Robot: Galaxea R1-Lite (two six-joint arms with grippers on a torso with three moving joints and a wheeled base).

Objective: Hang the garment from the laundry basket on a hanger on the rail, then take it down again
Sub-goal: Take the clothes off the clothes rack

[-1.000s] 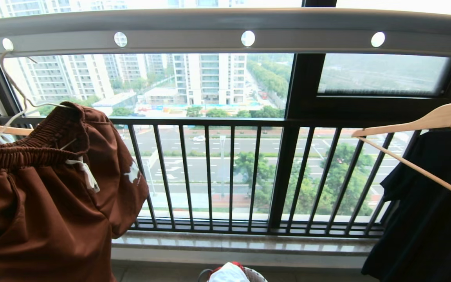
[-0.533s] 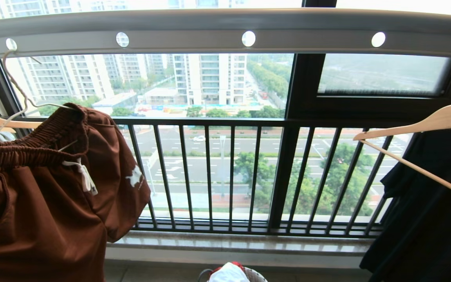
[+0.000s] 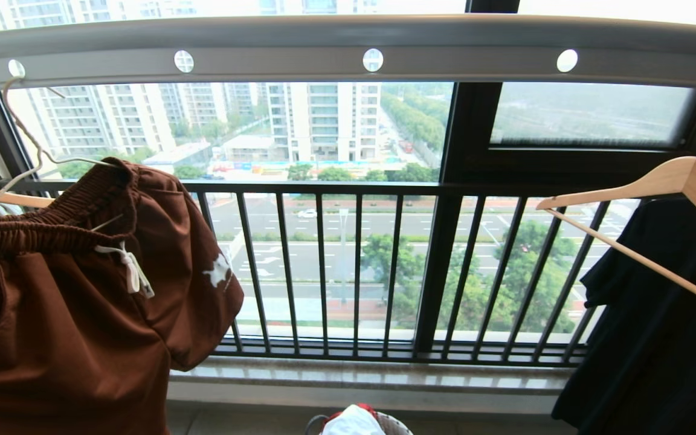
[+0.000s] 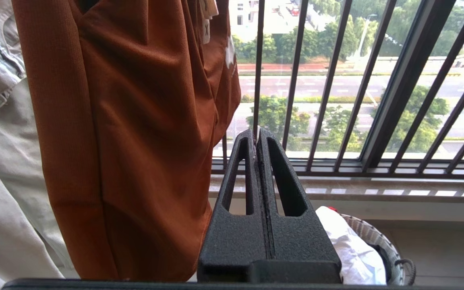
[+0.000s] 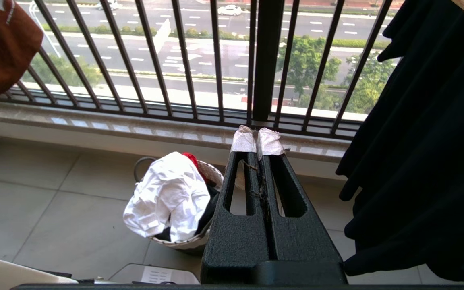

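Note:
The rust-brown garment (image 3: 70, 290) hangs on the thin cream wire hanger (image 3: 28, 142), whose hook sits in the leftmost hole of the grey rail (image 3: 348, 45). Neither arm shows in the head view. In the left wrist view my left gripper (image 4: 257, 135) is shut and empty, just beside the garment (image 4: 135, 133) and not touching it. My right gripper (image 5: 257, 141), its tips wrapped in white tape, is shut and empty above the floor. The white woven laundry basket (image 5: 214, 173) stands below on the floor, with its rim (image 3: 399, 426) at the head view's lower edge.
A white cloth (image 5: 167, 197) fills the basket. A black garment (image 3: 656, 326) hangs on a light-wood hanger (image 3: 674, 181) at the right. A pale garment (image 4: 2, 161) hangs left of the shorts. The black barred window railing (image 3: 354, 266) and a stone sill (image 3: 372, 374) lie ahead.
The garment has swung slightly on its hanger, its right leg drifting right. The wooden hanger at the right has swayed a little. No gripper shows in the earlier frames.

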